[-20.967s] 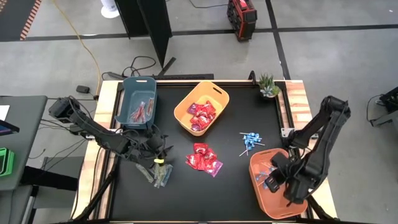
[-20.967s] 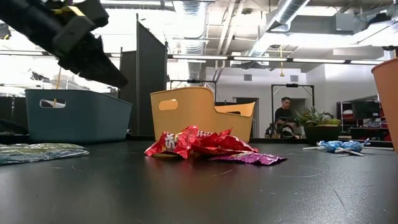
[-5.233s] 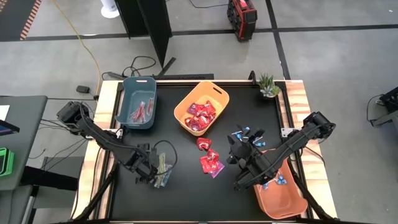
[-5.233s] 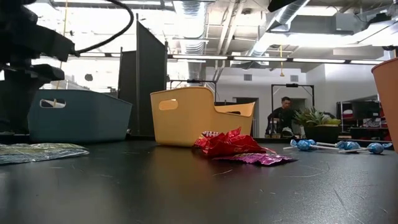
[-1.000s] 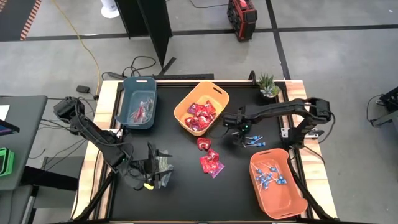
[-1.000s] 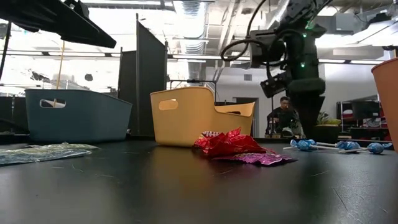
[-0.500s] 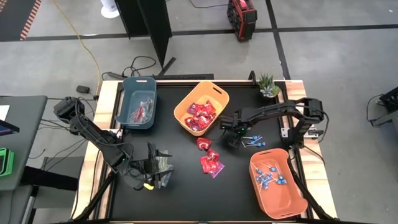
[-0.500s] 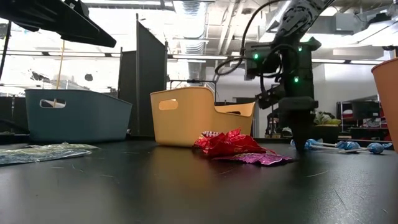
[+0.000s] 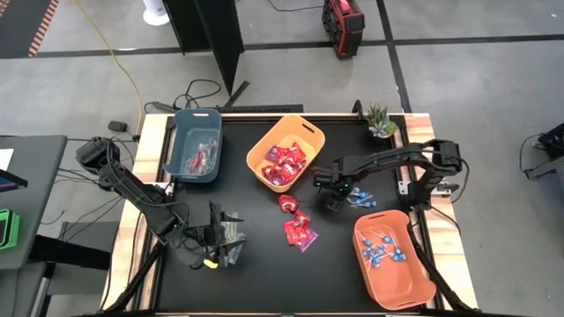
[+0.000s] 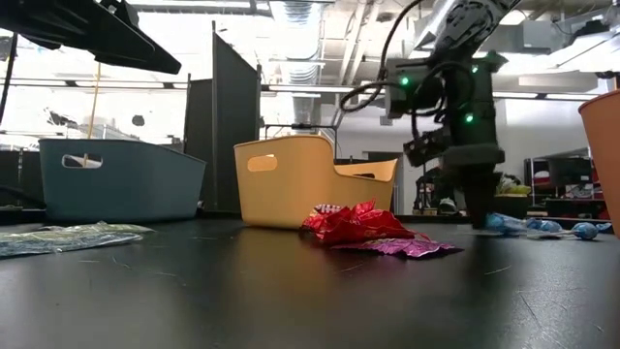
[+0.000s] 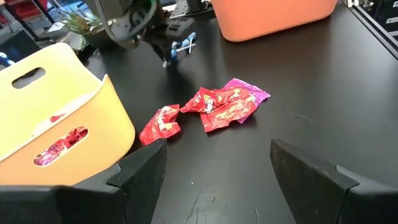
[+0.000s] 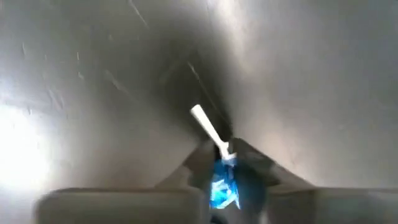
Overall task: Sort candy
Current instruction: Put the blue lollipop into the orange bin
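My right gripper [image 9: 330, 202] points down at the table, shut on a blue-wrapped lollipop [image 12: 221, 185], beside a few more lollipops [image 9: 358, 199]. Red square packets [image 9: 296, 222] lie loose mid-table, and more fill the yellow bin [image 9: 285, 151]. Thin green stick packets [image 9: 234, 255] lie flat near the left front, with my left gripper [image 9: 227, 239] hanging open above them. In the left wrist view its fingers [image 11: 140, 169] stand wide apart with nothing between. My right gripper pinches the lollipop's blue-wrapped head [image 12: 222, 177] between its two fingers, coming from above and pointing down. The white stick [image 12: 207, 127] pokes out past the fingertips over the black table top. Whether the lollipop is clear of the table, I cannot tell.
A blue bin [image 9: 194, 145] with stick packets stands at the far left. An orange bin [image 9: 392, 260] holding lollipops sits at the near right. A small potted plant [image 9: 381, 121] is at the far right corner. Bare black table [image 9: 264, 282] lies along the front.
My right gripper has come down to the table at the left end of the lollipop group, shifting away from the near edge, and its fingers have drawn together on one lollipop.
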